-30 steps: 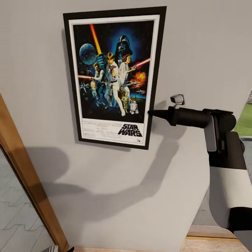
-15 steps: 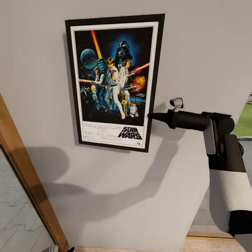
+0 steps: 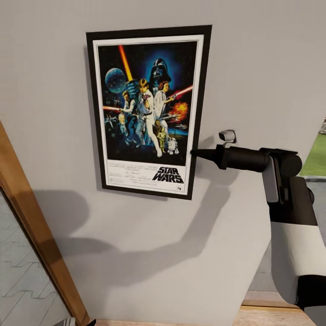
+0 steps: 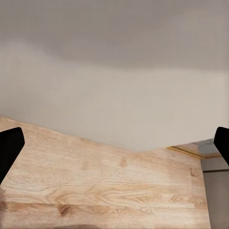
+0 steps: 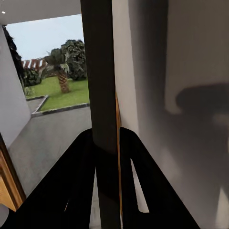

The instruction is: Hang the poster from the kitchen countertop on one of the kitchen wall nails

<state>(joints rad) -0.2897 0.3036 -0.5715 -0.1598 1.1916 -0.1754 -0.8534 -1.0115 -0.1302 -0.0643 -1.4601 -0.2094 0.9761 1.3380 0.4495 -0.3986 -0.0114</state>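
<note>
The Star Wars poster (image 3: 147, 111) stands upright and flat against the light-grey wall (image 3: 253, 68), slightly tilted. My right gripper (image 3: 194, 153) reaches in from the right and is shut on the poster's right frame edge, low down. In the right wrist view the dark frame edge (image 5: 100, 71) runs between the black fingers (image 5: 76, 171), which press on it from both sides. My left gripper (image 4: 114, 148) is open over a light wooden surface (image 4: 95, 181), holding nothing. The wall nail is hidden from me, and the kitchen countertop is out of view.
A slanted wooden door frame (image 3: 31, 231) borders the wall at the left. A wooden ledge (image 3: 267, 312) lies below at the right. Past the wall's right edge I see an outdoor lawn (image 3: 317, 156). My arm casts shadows on the wall under the poster.
The right gripper has lowered the poster a little along the wall, and the poster hangs slightly straighter. The door frame stays in place.
</note>
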